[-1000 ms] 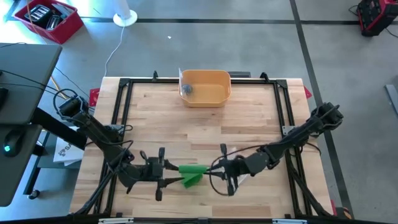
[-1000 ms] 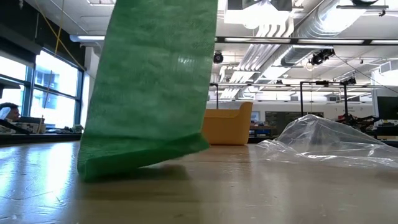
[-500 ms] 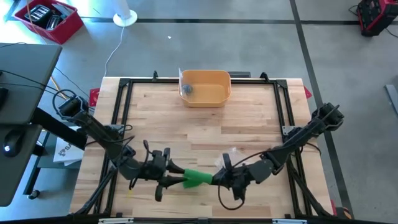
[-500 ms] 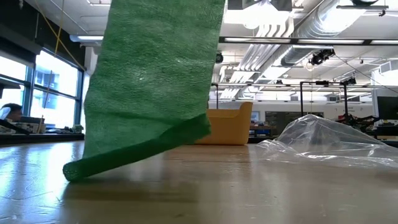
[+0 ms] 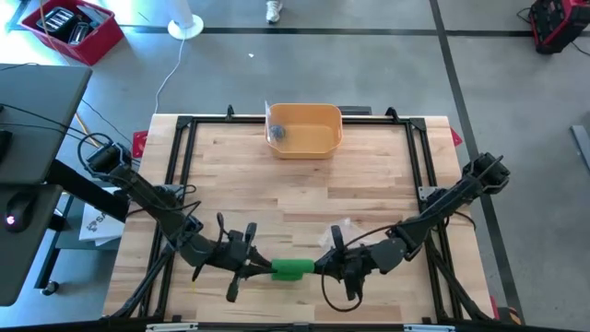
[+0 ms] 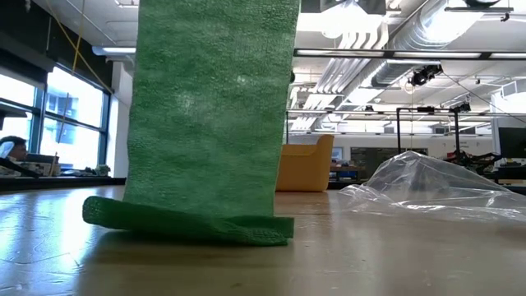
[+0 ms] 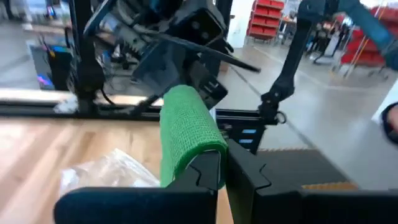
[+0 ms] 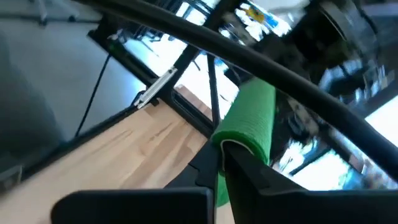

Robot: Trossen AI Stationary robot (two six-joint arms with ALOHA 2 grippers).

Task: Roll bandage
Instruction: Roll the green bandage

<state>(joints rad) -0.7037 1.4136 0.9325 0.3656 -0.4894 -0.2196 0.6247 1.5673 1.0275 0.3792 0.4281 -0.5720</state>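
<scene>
While pinched at either end by left gripper [image 5: 261, 267] and right gripper [image 5: 322, 267], green mesh bandage [image 5: 293, 268], loosely rolled.

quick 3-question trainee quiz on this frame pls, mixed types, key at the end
1. True or false: both grippers are shut on the green bandage.
2. Where does the yellow bin sit? A) at the table's far edge, apart from the arms B) under the left gripper C) on the floor
3. Fill in: the crumpled clear ____ lies on the table near the right gripper.

Key: 1 true; 2 A; 3 plastic wrapper. Each gripper pinches one end of the bandage, which hangs down to the wood in the low view.
</scene>
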